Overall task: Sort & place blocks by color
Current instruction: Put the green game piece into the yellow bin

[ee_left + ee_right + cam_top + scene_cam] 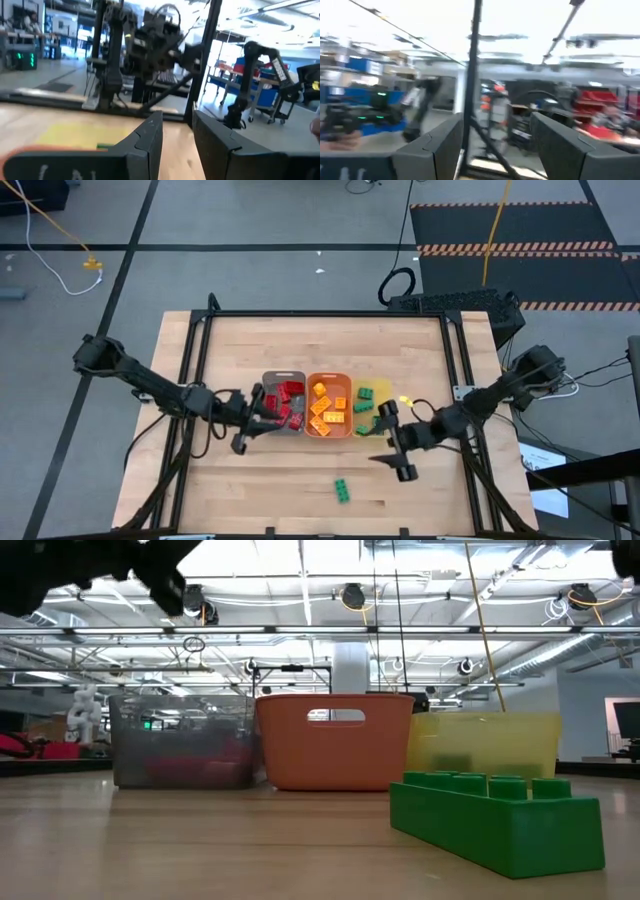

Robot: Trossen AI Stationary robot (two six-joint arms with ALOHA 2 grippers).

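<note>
wood table (250, 490), workshop behind; low view alone shows green block (496, 816) close up. both claws (177, 142) (495, 145) parted, empty.

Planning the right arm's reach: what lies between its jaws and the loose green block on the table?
Bare wood only, in the high view, between the right gripper and the green block.

High view: overhead, straight down, far enough for whole pale wooden slatted table (300, 480) and both arms.

Low view: table-top height, level across boards, very near green studded plastic brick (497, 817); same brick alone on near boards from above (343, 490).

Shared too: orange rectangular plastic tray (335, 740), mid-table from above (328, 379).

Wrist views: level, facing room beyond table.
</note>
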